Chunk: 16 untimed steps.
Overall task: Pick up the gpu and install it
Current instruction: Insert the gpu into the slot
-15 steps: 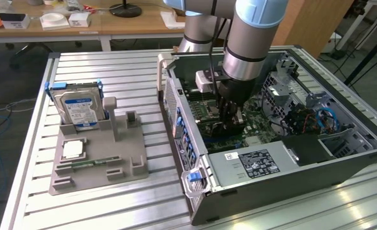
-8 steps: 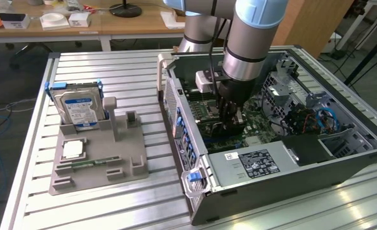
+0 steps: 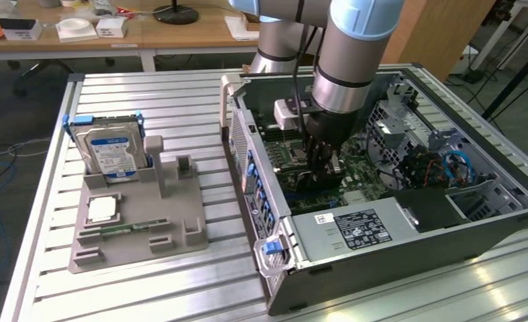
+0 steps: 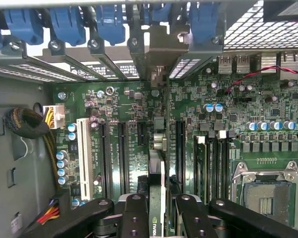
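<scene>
Closest to the lens, wrist view: gripper (image 4: 159,201), partly closed, black fingers (image 4: 134,213) clamped on either face of the gpu (image 4: 157,173). Card seen edge-on as a thin strip with a green logo between the pads. Finger bases cut off by the frame edge. Card standing over the green motherboard (image 4: 238,129), between two long black expansion slots, far end meeting a grey metal bracket (image 4: 161,49) among the blue retention clips (image 4: 64,25). Lower edge hidden by the card itself, so seated or merely above a slot: cannot tell. Empty CPU socket (image 4: 268,193) partly cropped; white slot (image 4: 82,153) and sleeved cable bundle (image 4: 27,124) off to the other side.

Exterior view: robot arm (image 3: 353,54) reaching down into the open computer case (image 3: 407,268), gripper and card dark and hard to separate there. Labelled power supply (image 3: 357,228) at 5 o'clock of the gripper, blue cables (image 3: 456,164) at 3 o'clock. Grey fixture tray (image 3: 188,201) at 9 o'clock of the case on the slatted aluminium table (image 3: 156,100), with hard drive (image 3: 111,151) upright at its 11 o'clock, processor chip (image 3: 102,209) at 9 o'clock, memory stick (image 3: 125,229) at 7 o'clock.
</scene>
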Each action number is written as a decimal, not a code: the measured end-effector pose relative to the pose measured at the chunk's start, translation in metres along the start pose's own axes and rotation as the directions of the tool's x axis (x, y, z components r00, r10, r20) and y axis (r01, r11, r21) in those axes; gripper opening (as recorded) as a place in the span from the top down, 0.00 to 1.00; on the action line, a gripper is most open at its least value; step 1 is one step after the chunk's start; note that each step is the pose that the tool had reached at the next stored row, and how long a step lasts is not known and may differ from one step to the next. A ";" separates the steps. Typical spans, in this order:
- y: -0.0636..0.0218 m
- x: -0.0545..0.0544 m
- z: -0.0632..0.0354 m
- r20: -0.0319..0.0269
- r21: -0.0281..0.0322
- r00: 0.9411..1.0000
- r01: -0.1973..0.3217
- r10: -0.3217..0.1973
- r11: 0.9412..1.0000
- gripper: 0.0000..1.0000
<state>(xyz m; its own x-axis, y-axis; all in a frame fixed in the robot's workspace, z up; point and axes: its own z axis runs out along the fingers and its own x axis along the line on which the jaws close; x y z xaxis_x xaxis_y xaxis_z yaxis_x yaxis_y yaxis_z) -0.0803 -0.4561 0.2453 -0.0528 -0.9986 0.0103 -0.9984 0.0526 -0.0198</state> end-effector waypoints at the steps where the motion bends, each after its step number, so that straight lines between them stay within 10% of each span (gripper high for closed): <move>1: 0.0000 0.000 0.0003 0.001 0.000 1.000 0.000 0.000 1.000 0.74; 16: -0.0005 0.000 0.0040 0.005 0.000 1.000 0.000 0.000 1.000 0.74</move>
<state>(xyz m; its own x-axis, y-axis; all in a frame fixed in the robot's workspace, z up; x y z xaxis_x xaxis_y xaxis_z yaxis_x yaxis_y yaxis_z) -0.0797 -0.4562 0.2413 -0.0528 -0.9986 0.0052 -0.9984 0.0526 -0.0198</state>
